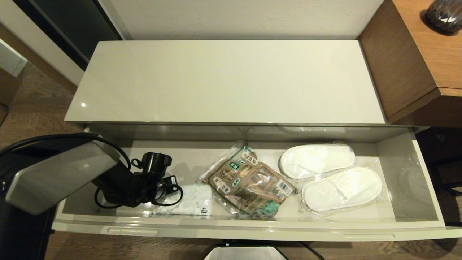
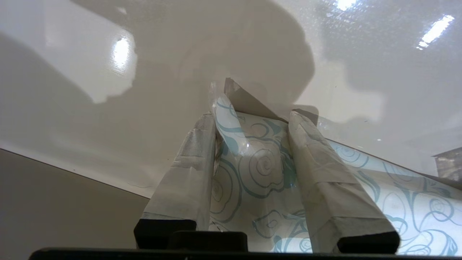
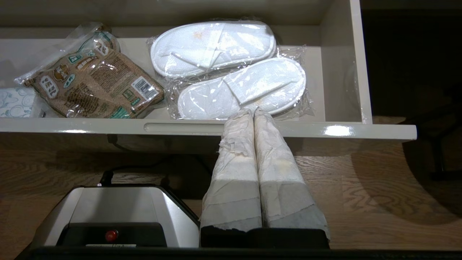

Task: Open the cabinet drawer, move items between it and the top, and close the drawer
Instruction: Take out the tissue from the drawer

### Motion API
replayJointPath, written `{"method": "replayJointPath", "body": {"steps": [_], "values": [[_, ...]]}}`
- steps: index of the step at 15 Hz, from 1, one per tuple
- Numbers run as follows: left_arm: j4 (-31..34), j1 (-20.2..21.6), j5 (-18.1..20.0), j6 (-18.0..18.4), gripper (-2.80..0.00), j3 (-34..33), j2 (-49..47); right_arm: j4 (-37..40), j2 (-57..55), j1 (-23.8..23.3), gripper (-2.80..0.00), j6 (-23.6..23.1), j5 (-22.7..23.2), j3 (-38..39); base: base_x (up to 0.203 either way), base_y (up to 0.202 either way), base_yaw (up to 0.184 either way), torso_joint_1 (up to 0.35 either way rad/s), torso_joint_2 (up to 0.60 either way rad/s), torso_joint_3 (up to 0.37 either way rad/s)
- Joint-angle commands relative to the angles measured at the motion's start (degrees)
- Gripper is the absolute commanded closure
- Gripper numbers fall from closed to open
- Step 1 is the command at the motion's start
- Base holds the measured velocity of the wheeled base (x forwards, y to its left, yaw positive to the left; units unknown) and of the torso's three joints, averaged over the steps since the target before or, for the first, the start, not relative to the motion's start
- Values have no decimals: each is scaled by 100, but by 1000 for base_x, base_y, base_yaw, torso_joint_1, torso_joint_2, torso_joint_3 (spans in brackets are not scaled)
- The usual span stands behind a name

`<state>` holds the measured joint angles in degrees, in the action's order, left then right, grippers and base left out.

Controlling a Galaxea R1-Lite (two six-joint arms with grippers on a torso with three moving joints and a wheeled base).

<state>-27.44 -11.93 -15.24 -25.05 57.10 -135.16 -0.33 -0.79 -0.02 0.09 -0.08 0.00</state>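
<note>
The cabinet drawer (image 1: 408, 180) stands pulled out below the bare cream top (image 1: 223, 83). My left gripper (image 1: 162, 196) is down in the drawer's left part, on the end of the small white packet (image 1: 195, 202) with blue swirls. In the left wrist view the gripper (image 2: 252, 117) has a finger on each side of the packet (image 2: 252, 169), and the wrap buckles up between them. The wrapped white slippers (image 1: 330, 175) lie at the drawer's right. My right gripper (image 3: 252, 112) is shut and empty, held low in front of the drawer near the slippers (image 3: 231, 68).
A brown-and-green printed packet (image 1: 249, 180) lies in the drawer's middle, between the white packet and the slippers. A brown wood desk (image 1: 415, 54) with a dark object (image 1: 444, 16) adjoins the cabinet on the right. My base (image 3: 115, 213) sits on the wood floor below the drawer front.
</note>
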Motion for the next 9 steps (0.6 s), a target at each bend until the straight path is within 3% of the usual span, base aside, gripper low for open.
{"method": "replayJointPath", "body": {"steps": [1,9], "values": [[-34,-2,-14,-17,0,3,16,-2,-9,2,0,-1,-1,9,0,0,0,0,0,0],[205,-2,-11,69,0,60,1062,-2,-9,2,0,-1,-1,9,0,0,0,0,0,0]]}}
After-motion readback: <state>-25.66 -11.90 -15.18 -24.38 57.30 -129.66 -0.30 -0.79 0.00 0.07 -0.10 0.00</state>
